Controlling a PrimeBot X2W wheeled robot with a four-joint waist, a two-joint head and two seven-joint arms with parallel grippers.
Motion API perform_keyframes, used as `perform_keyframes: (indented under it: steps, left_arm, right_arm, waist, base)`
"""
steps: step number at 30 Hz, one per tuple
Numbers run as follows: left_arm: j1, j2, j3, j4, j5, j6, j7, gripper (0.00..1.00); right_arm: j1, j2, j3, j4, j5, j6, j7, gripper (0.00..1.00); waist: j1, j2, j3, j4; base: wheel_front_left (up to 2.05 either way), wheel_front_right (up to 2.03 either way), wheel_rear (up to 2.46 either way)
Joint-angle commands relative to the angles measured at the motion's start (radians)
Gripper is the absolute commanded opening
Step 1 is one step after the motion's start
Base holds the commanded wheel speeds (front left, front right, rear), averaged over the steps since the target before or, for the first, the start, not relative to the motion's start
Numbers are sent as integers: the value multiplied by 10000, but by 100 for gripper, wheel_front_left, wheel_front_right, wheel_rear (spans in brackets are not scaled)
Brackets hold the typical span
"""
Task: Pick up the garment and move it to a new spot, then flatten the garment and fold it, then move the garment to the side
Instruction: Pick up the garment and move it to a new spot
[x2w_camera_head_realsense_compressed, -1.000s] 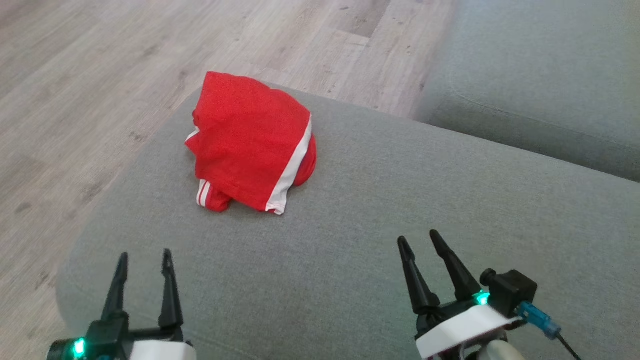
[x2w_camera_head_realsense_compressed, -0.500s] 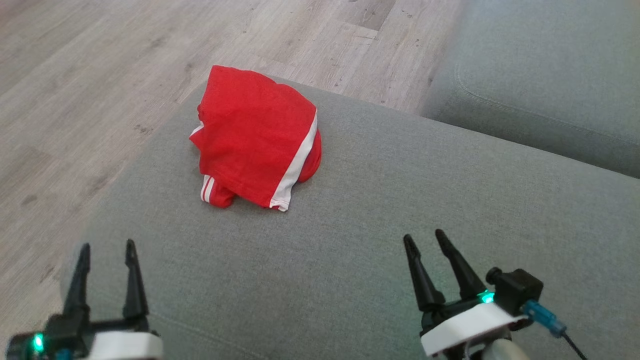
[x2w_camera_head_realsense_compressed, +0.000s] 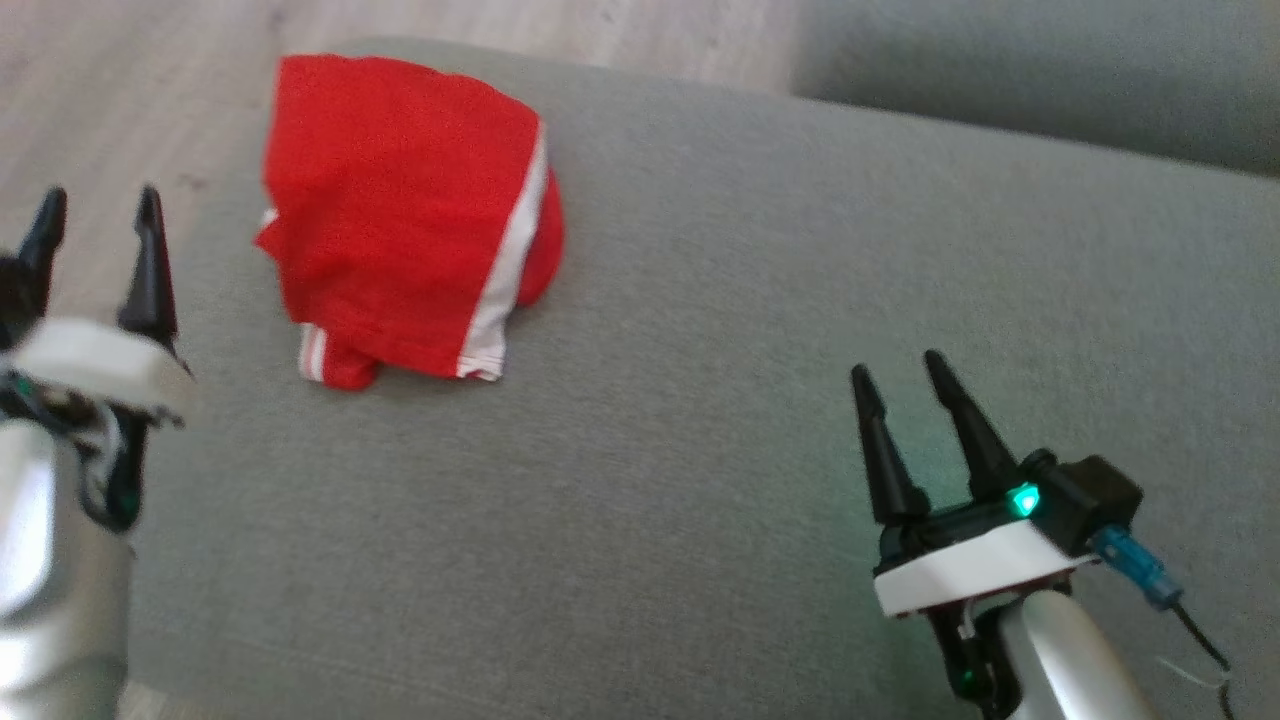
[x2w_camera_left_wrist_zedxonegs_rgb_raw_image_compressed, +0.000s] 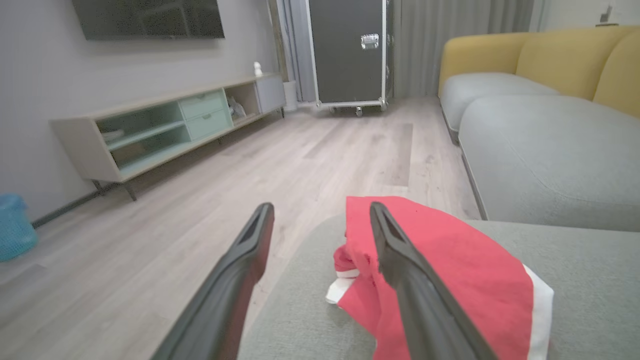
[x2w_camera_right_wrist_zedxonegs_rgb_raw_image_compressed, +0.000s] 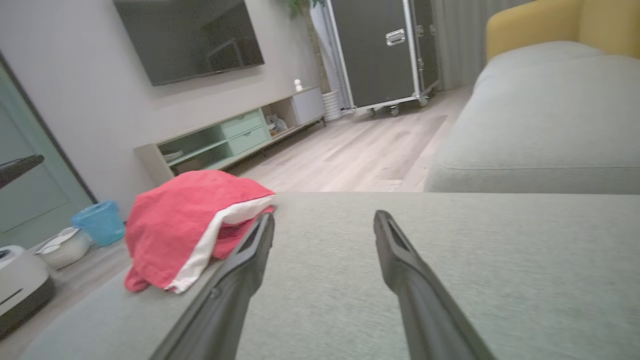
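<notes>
The garment is a red piece with white stripes, lying bunched in a heap near the far left corner of the grey sofa cushion. It also appears in the left wrist view and the right wrist view. My left gripper hovers open at the cushion's left edge, left of the garment, with nothing between its fingers. My right gripper stands open over the cushion, well to the right of and nearer than the garment, holding nothing.
A second grey cushion lies beyond a gap at the back right. Wooden floor lies past the cushion's left and far edges. Further off are a low TV cabinet, a black wheeled case, a blue bin and yellow sofa backs.
The head camera has tilted down and shifted, so the whole picture moved. My left gripper has risen and moved forward to level with the garment. The right gripper has edged forward. The garment lies unmoved.
</notes>
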Motion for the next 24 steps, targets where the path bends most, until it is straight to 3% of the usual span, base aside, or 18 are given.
perform_keyframes:
  steps: [1,5,12,23,24]
  left_arm:
    - [-864,769,-8,69,-542,-31,397,100]
    - [-2087,1518,-781,897,-1567,-35,1343,100]
    - [-3383,2036,-1500,2029,-2877,-36,2525,100]
    - [-4194,2084,-2545,3767,-3780,-37,2575,100]
    - [-4219,2039,-2601,3893,-3879,-37,2567,88]
  right_arm:
    - [-366,-49,28,-379,-188,75,-109,100]
    - [-581,-49,-247,-537,-475,75,-109,100]
    - [-764,-49,-486,-774,-699,75,-109,100]
    - [-810,-49,-564,-979,-888,75,-109,100]
    - [-806,-49,-570,-983,-887,75,-109,100]
  waist:
    - [-4,0,802,-759]
    - [-4,0,1357,-1226]
    - [-4,0,1974,-1747]
    - [-4,0,2396,-2120]
    - [-4,0,2387,-2126]
  base:
    - [0,0,0]
    - [0,0,0]
    - [0,0,0]
    - [0,0,0]
    - [0,0,0]
